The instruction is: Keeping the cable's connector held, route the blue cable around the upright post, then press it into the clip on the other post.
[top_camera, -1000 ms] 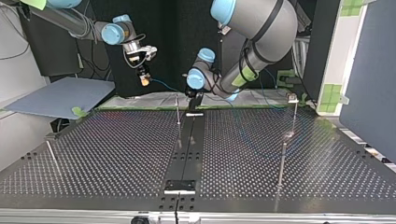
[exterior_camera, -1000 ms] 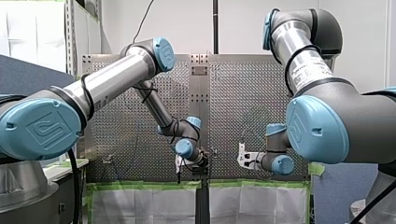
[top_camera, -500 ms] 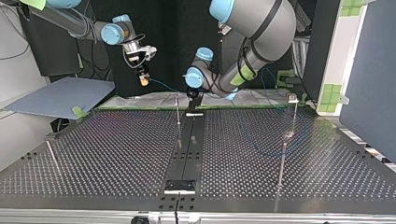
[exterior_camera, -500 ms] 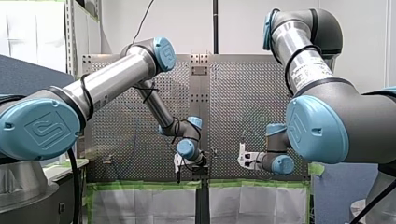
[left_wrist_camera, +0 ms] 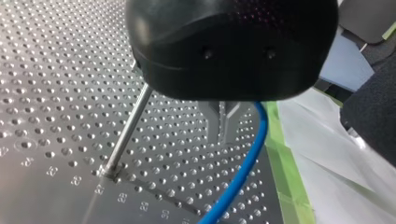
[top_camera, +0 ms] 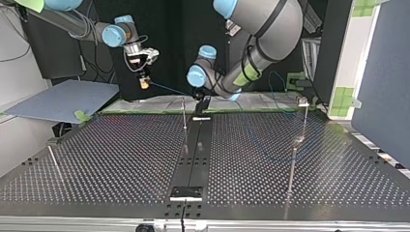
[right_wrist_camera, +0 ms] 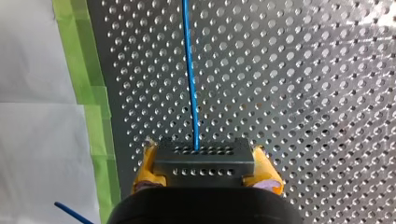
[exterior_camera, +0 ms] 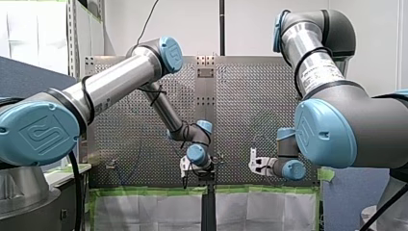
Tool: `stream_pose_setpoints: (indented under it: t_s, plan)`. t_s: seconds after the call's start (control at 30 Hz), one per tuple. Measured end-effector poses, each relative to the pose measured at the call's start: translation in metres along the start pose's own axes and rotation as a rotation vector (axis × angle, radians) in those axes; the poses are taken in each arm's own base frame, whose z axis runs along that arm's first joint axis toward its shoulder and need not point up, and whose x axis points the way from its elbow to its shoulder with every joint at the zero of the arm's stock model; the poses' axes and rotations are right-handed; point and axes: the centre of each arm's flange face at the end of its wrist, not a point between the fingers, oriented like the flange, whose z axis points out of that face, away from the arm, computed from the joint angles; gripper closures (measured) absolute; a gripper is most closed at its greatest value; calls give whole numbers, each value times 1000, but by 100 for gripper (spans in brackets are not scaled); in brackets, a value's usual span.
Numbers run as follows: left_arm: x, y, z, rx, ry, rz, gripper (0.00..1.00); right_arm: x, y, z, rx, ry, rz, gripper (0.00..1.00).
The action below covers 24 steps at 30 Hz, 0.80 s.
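My right gripper (right_wrist_camera: 205, 173) is shut, its yellow pads clamping the dark perforated connector (right_wrist_camera: 204, 158). The blue cable (right_wrist_camera: 190, 74) leaves the connector straight ahead. In the top view my right gripper (top_camera: 142, 81) hangs above the table's far edge, and the cable (top_camera: 169, 89) runs in a straight line to my left gripper (top_camera: 200, 99). In the left wrist view the metal fingers (left_wrist_camera: 223, 122) are shut, with the cable (left_wrist_camera: 250, 158) coming out right beside them. The upright post (left_wrist_camera: 126, 140) stands close beside the fingers. The clip post (top_camera: 304, 110) stands at the top view's right.
The cable's slack lies in a faint loop (top_camera: 270, 152) on the perforated table (top_camera: 121, 159). More thin posts stand at the top view's right (top_camera: 292, 169) and left (top_camera: 53, 159). Green tape (left_wrist_camera: 287, 177) and white sheeting mark the table's far edge.
My left gripper has shut and shifted slightly toward the top view's left. My right gripper also moved a little to that view's left, and the cable between them is straighter.
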Motion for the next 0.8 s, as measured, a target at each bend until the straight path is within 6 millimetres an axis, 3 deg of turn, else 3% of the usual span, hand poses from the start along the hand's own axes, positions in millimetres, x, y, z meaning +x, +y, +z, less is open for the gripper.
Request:
stream_pose_setpoints:
  t_s: [0.4,0.8]
  plan:
    - [2,-18,-9,-16,-33,52,100,-2,1,-1,-2,-5,-2,100]
    - [-11,-32,-19,-26,-65,68,100,-4,6,0,-11,-3,4,100]
